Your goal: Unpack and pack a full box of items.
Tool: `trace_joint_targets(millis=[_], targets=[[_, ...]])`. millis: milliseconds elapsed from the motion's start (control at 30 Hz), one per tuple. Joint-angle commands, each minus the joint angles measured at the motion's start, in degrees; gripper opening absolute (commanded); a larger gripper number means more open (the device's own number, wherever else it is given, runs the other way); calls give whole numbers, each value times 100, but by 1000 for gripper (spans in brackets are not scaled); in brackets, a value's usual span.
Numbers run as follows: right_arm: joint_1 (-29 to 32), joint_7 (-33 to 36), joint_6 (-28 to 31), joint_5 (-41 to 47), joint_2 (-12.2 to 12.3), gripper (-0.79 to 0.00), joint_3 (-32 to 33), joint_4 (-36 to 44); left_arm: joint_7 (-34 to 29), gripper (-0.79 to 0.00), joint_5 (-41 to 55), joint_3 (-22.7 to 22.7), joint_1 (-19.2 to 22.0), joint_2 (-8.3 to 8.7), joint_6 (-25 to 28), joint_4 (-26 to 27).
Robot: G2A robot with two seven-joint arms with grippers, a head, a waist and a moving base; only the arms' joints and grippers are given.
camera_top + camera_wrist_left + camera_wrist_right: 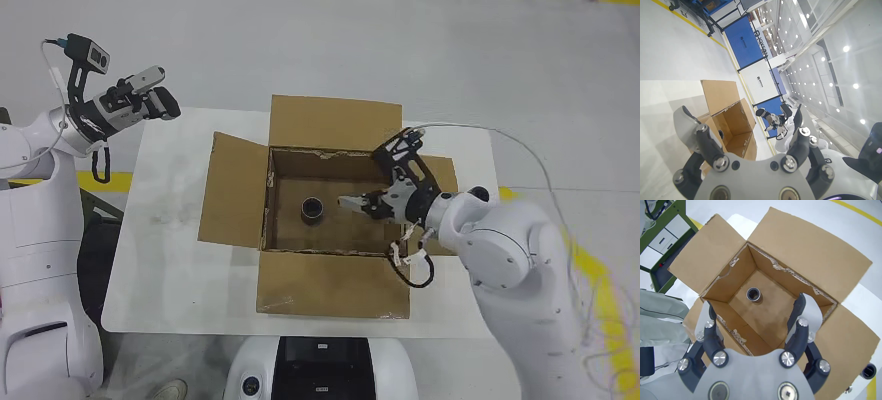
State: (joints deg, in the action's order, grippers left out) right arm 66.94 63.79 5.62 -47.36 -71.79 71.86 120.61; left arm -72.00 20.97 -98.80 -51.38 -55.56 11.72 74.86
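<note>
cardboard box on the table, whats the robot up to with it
The cardboard box sits open on the white table, flaps folded out. One dark cylinder sits on its floor, the only item visible inside. The right gripper hangs over the box opening beside the cylinder, open and empty. The left gripper, also open and empty, is off to the side near the table's far corner. A second similar cylinder lies outside the box.

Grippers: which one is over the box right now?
The right gripper, open above the mouth of the cardboard box, near the cylinder on its floor. The left gripper sits by the table corner, away from the box.
</note>
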Motion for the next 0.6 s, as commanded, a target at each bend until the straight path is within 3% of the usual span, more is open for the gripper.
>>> trace_joint_targets(millis=[0, 567], targets=[[125, 12, 62, 8, 35, -3, 232, 57, 0, 0, 0, 0, 0, 0, 0, 0], [1104, -26, 337, 80, 327, -3, 2449, -13, 0, 0, 0, 0, 0, 0, 0, 0]])
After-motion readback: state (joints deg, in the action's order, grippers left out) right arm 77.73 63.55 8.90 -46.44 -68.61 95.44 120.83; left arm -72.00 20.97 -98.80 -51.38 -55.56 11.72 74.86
